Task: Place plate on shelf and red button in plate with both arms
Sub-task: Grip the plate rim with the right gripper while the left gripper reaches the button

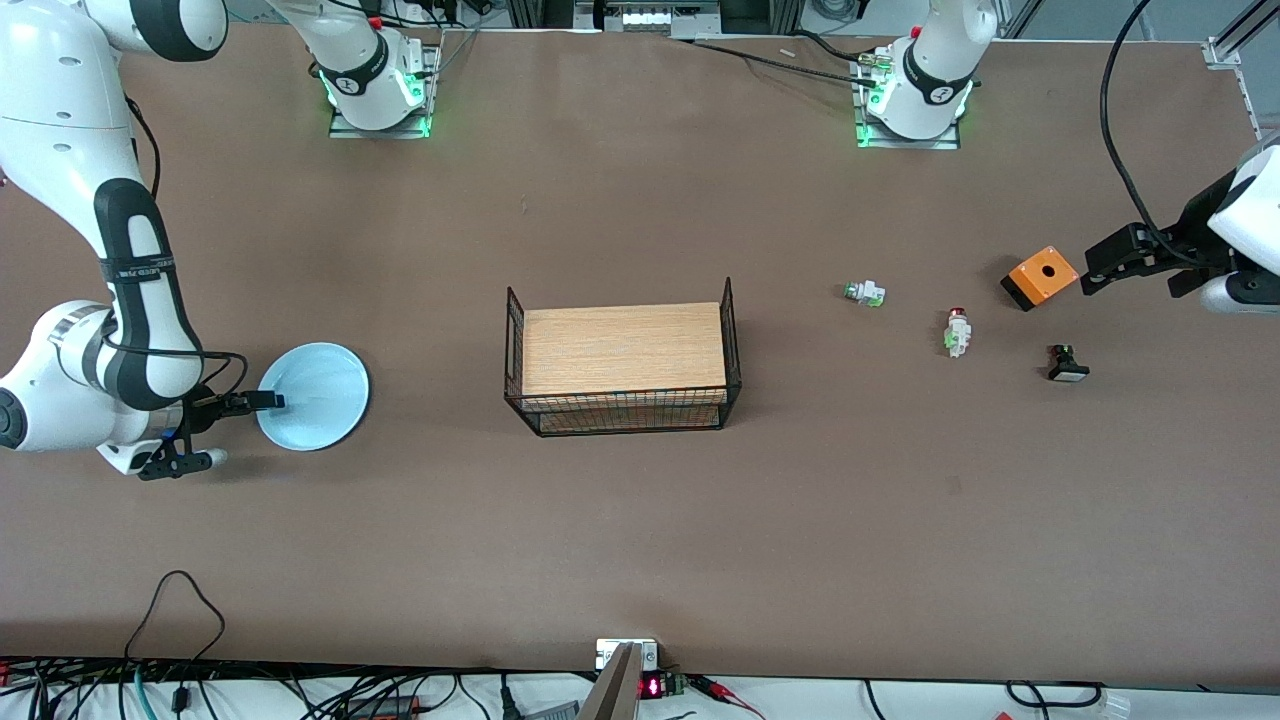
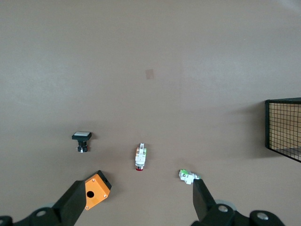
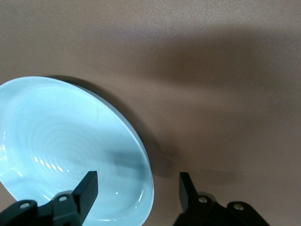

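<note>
1. We are straddling the rim of the round pale-blue plate (image 1: 322, 395) at the desk's (image 1: 640, 540) right-arm end with the right hand (image 1: 222, 428), fingers apart.
2. We are holding the left hand (image 1: 1128, 262) wide open over the desk beside the orange box (image 1: 1041, 277), near the small white red-capped button (image 1: 958, 331).

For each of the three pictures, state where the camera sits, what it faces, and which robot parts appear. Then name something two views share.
Front view: high across the table, facing both arms, plate, basket.
Left wrist view: on the left arm, looking down past left gripper at red button.
Right wrist view: right gripper straddling the plate's rim.
Shared: plate, front and right wrist.
</note>
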